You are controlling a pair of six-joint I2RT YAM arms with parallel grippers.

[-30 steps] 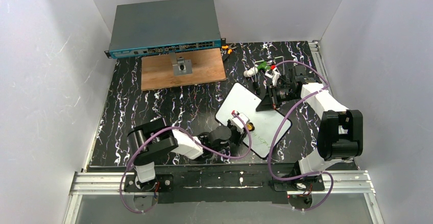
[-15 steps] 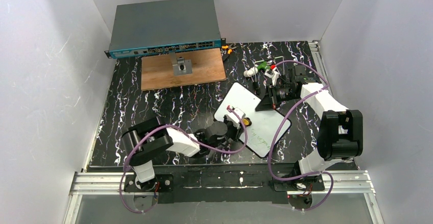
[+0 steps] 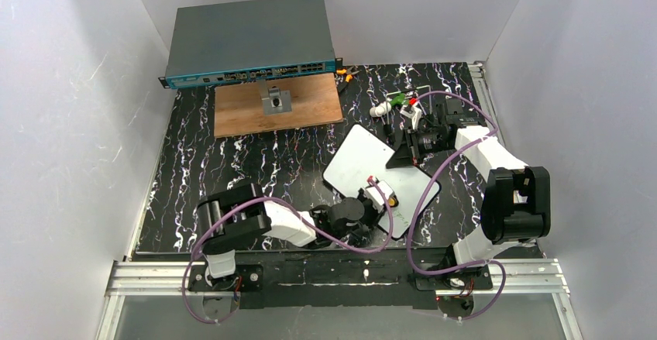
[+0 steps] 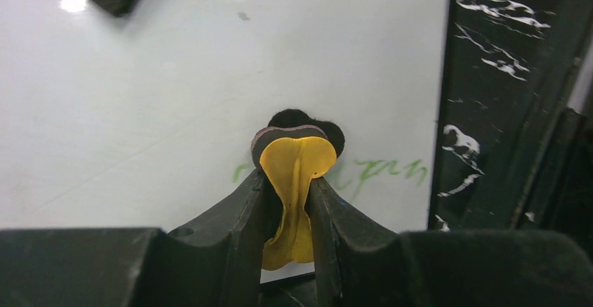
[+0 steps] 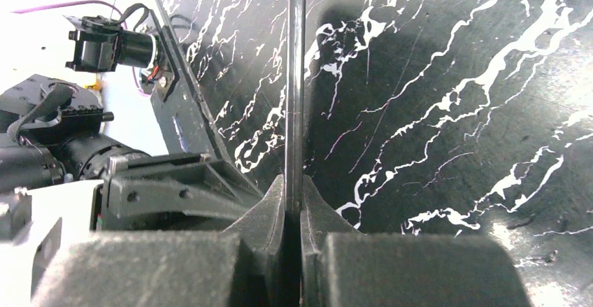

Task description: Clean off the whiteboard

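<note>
I see the whiteboard held above the black marbled surface by my right gripper, a little right of centre and closer to the near edge than the far one. It is a small glossy white rectangle with rounded corners and a thin dark rim. It sits on a diagonal, with its long sides running from far-left to near-right. In my left wrist view the whiteboard fills most of the picture. Its face is plain white with a spot of glare near the top left and a few faint streaks. A short line of green handwriting sits low on the face, close to its right rim. I cannot read the strokes.
</note>
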